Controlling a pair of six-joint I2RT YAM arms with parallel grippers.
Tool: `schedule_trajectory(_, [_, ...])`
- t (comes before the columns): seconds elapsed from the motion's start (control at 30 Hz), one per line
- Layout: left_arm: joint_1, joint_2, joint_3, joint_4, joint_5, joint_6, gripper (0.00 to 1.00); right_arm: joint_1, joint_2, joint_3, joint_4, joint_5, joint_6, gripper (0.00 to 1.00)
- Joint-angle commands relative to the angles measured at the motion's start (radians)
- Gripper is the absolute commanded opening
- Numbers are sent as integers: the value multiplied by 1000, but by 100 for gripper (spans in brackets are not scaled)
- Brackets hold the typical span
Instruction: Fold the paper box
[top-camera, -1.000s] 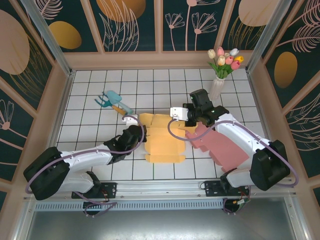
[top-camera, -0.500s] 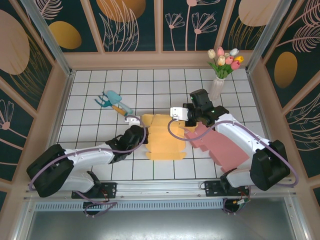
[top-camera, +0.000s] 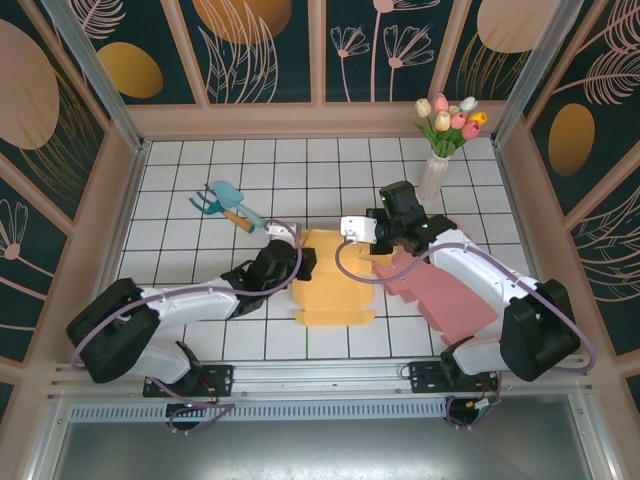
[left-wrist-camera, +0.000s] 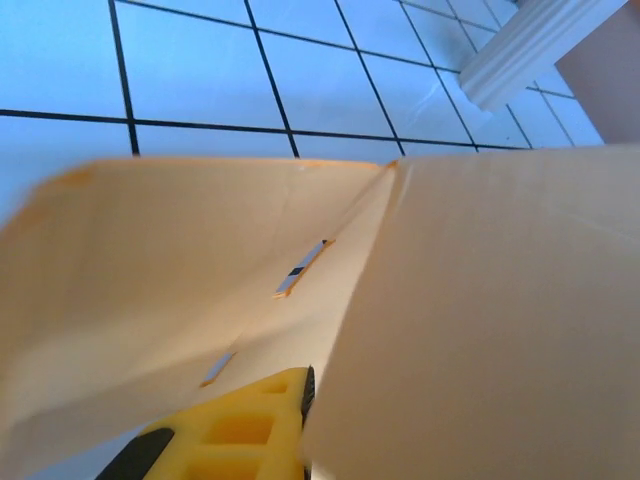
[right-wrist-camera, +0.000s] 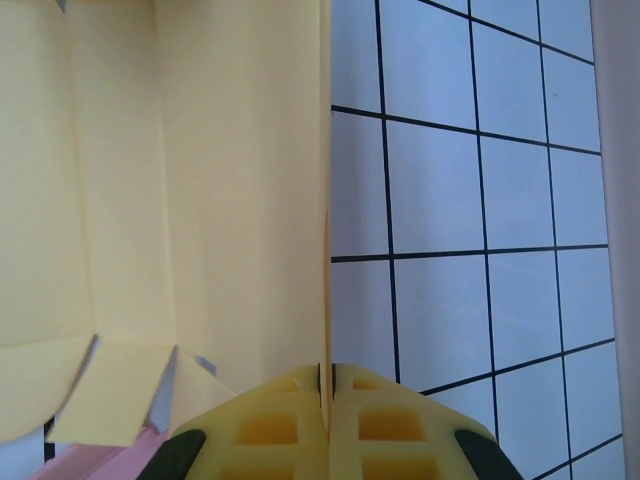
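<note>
The yellow paper box (top-camera: 335, 288) lies partly folded on the tiled table, in the middle. My left gripper (top-camera: 303, 262) is at its left side. In the left wrist view one yellow finger (left-wrist-camera: 245, 430) presses against a raised panel of the paper box (left-wrist-camera: 480, 330), which hides the other finger; the left gripper (left-wrist-camera: 312, 405) is slightly open, closing on that panel. My right gripper (top-camera: 370, 238) is at the box's far right corner. In the right wrist view the right gripper (right-wrist-camera: 327, 385) is shut on the thin edge of an upright flap of the box (right-wrist-camera: 240, 180).
A flat pink sheet (top-camera: 452, 300) lies right of the box under the right arm. A vase of tulips (top-camera: 437, 165) stands at the back right. A teal garden tool (top-camera: 225, 205) lies at the back left. Wooden walls ring the table.
My left gripper has moved right and forward against the box's left side, and that side has folded up and inward. The right gripper has stayed shut on its flap.
</note>
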Motion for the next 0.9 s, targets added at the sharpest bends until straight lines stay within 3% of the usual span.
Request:
schedule_trajectory(0.0, [4,-171,-63,-16,-55,18,16,5,-21,-23,62,0,-34,0])
schedule_trajectory(0.2, [4,-569,-262,-51,-206,72,11,54,-57,-113,200,67,-117,0])
schedule_trajectory(0.33, [5,-715,-344,-91,-365,64,4,127,-115,-230,418,134,-203,0])
schedule_trajectory(0.47, [5,-739,-413,-53,-416,61,1,174,-133,-280,550,193,-262,0])
schedule_trajectory(0.67, [4,-704,-527,114,-330,107,3,226,-89,-298,618,220,-314,0])
schedule_trajectory(0.87, [5,-694,-566,170,-341,142,4,232,-29,-312,677,246,-333,0])
